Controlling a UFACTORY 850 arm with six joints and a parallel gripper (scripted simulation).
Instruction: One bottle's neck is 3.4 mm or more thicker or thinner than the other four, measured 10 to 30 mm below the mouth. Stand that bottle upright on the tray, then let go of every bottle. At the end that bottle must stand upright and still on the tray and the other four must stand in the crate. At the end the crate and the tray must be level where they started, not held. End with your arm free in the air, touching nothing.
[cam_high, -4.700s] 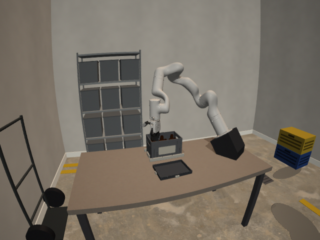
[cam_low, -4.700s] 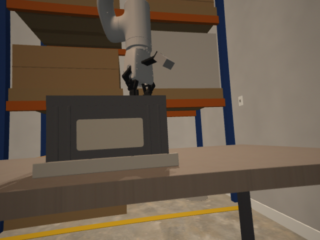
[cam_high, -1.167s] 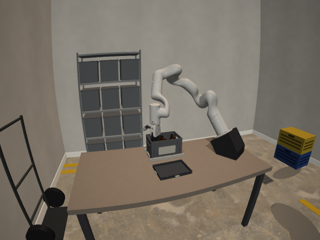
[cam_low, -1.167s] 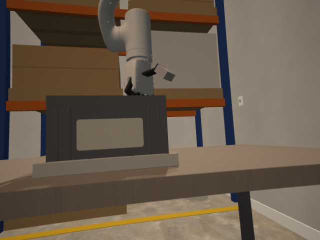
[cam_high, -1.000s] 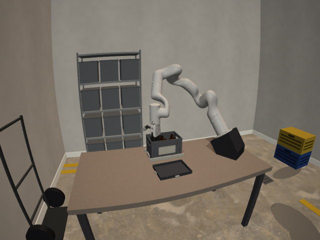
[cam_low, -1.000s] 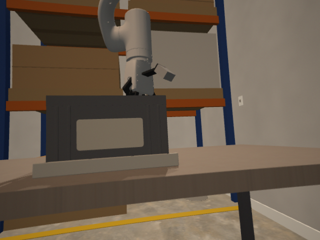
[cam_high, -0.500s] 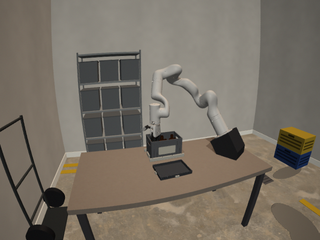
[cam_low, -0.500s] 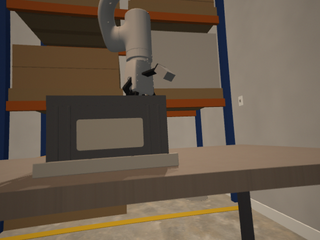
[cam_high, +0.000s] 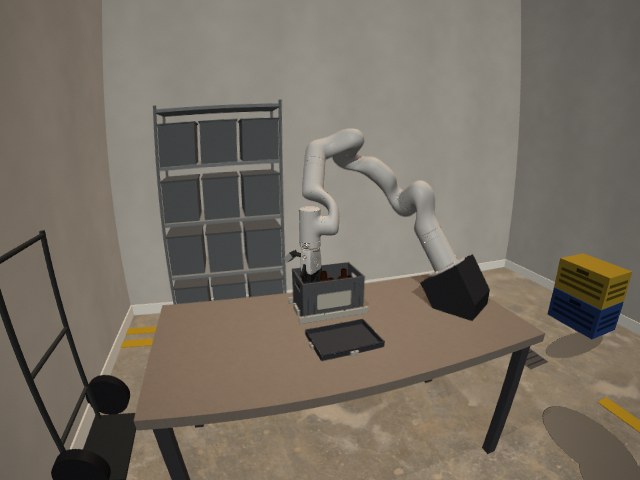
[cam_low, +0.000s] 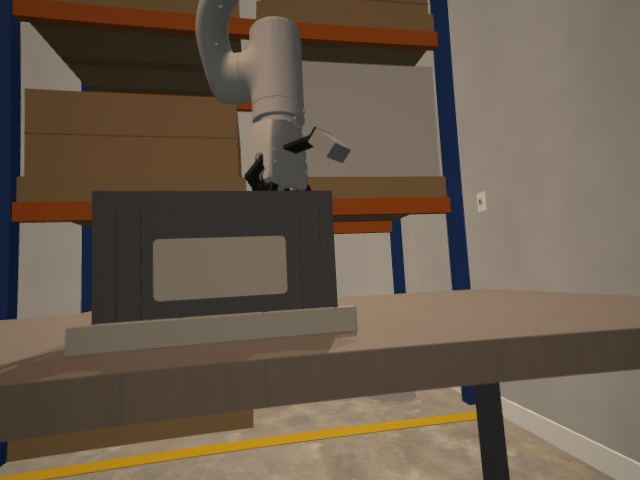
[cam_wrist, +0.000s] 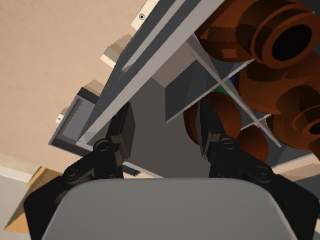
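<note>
Your black two-fingered gripper (cam_high: 311, 279) (cam_wrist: 164, 112) stands open and empty inside the dark grey plastic crate (cam_high: 330, 284) (cam_low: 214, 217) (cam_wrist: 155, 65), beside brown glass bottles (cam_high: 343, 273) (cam_wrist: 272, 35); your shallow black rectangular tray (cam_high: 343, 338) (cam_wrist: 75, 117) bears none, so picking the odd neck, moving and standing it remain

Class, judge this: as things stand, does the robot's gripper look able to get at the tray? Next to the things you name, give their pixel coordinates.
Probably yes, after rising: the gripper (cam_high: 311, 279) (cam_wrist: 164, 112) is open but down inside the crate (cam_high: 328, 289) (cam_low: 211, 217), whose wall stands between it and the tray (cam_high: 344, 338). Nothing visible covers the tray.
</note>
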